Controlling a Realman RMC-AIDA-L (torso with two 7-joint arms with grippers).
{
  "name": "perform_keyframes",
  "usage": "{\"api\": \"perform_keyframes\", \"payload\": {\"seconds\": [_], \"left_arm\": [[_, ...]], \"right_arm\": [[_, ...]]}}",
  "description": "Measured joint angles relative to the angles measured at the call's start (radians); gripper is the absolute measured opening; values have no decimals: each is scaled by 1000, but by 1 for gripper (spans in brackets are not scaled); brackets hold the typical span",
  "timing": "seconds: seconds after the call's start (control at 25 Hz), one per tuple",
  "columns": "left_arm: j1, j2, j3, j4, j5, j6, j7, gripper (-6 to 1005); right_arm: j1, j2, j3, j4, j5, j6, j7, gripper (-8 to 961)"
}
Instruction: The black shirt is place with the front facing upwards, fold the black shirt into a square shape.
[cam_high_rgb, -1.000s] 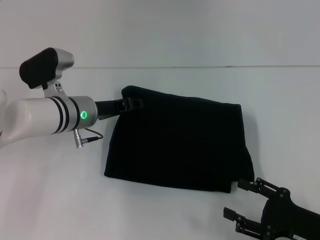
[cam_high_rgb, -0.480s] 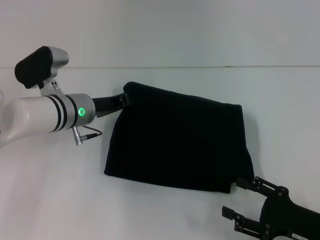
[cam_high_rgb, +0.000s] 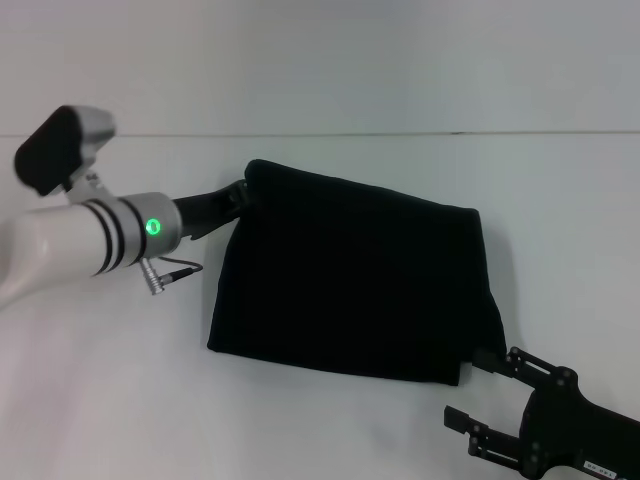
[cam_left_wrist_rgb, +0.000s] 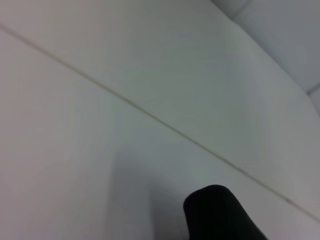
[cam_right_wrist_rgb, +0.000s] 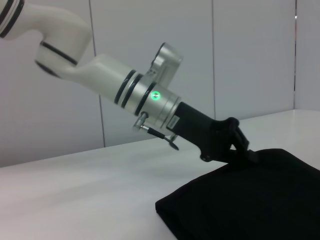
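Left gripper at black shirt upper-left corner, grasp unclear; right gripper open, empty, lower right. Smooth corner flat.

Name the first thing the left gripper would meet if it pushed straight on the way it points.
Probably the folded black cloth shirt: the left gripper already sits at its far left corner, aimed across it. Depth is unclear.

Left arm: glossy white tubular casing, three black rings near the wrist, a green round indicator light, a black-capped grey wrist camera housing, a thin cable with metal plug. Left gripper and right gripper: matte black, angular linkages.
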Motion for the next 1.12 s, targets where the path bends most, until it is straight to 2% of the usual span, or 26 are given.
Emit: {"api": "perform_keyframes", "payload": {"seconds": [0.24, 0.44, 0.68, 1.0, 1.12], "left_arm": [[79, 0, -48, -27, -202, 16, 48, 15], [127, -1, -94, -42, -305, 59, 72, 15], [133, -1, -137, -59, -328, 70, 88, 14], [134, -5, -145, -57, -330, 72, 165, 30], [136, 1, -154, -55, -331, 84, 185, 46]], "right_arm": [[1, 0, 0, 0, 2, -1, 0, 802], [12, -1, 2, 0, 2, -2, 0, 802], [23, 0, 2, -2, 2, -3, 0, 801], [26, 0, 3, -2, 7, -4, 1, 802], [27, 0, 13, -1, 16, -4, 1, 802]]}}
